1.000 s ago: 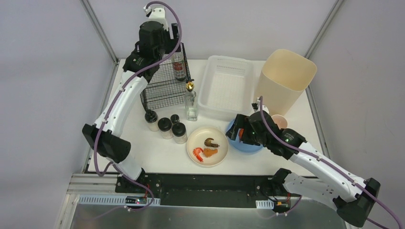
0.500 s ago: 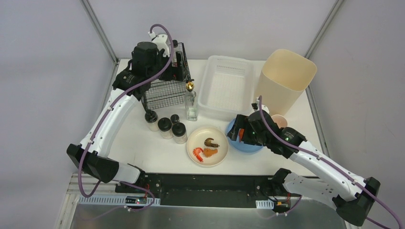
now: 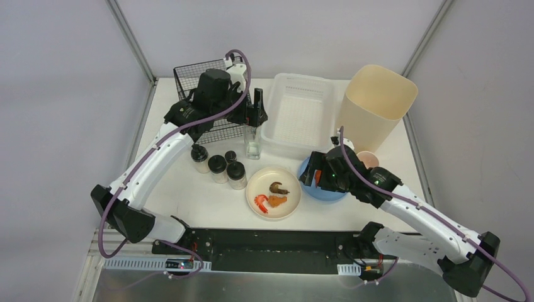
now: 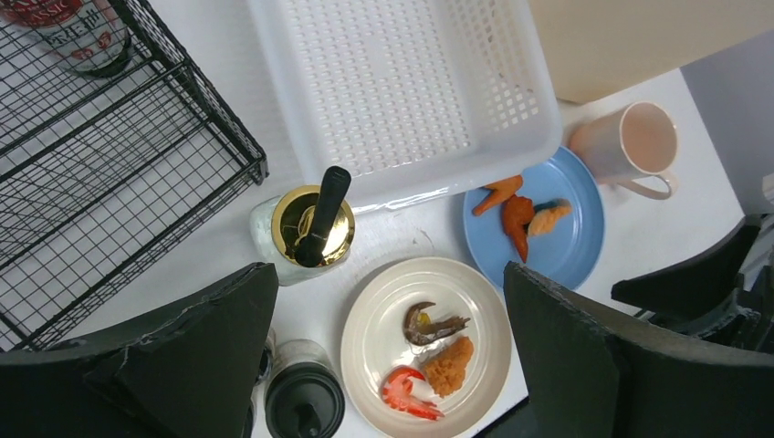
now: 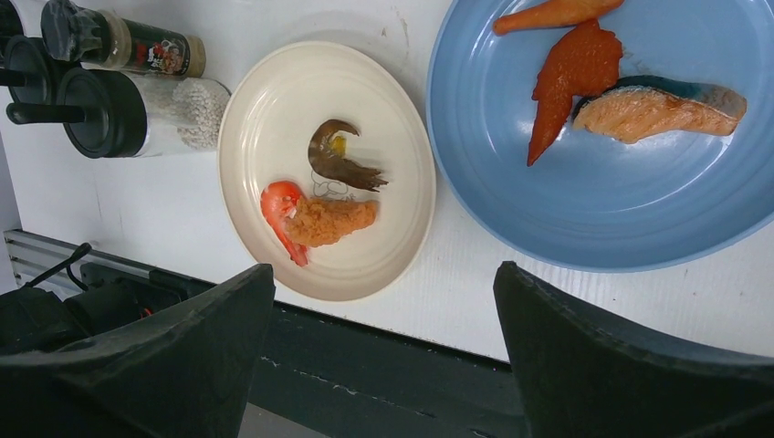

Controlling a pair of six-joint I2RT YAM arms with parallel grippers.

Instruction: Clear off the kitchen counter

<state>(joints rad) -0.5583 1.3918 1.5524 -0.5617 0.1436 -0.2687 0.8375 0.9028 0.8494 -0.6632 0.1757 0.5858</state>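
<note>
Top view: the left tool (image 3: 254,112), spread and empty, has swung off the wire basket (image 3: 189,77) to upper centre above the table (image 3: 189,189). Left wrist: the sauce bottle (image 4: 78,36) is stowed in the basket, and the gold-capped bottle (image 4: 310,228) is likely next. Right wrist: the right tool (image 5: 383,356) is spread above the blue plate (image 5: 593,210).

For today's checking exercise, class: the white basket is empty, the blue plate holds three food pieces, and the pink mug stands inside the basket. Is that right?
Not quite. The mug stands on the counter beside the blue plate, outside the basket, as the left wrist view shows. The rest holds: the basket is empty and the plate holds three food pieces.
</note>
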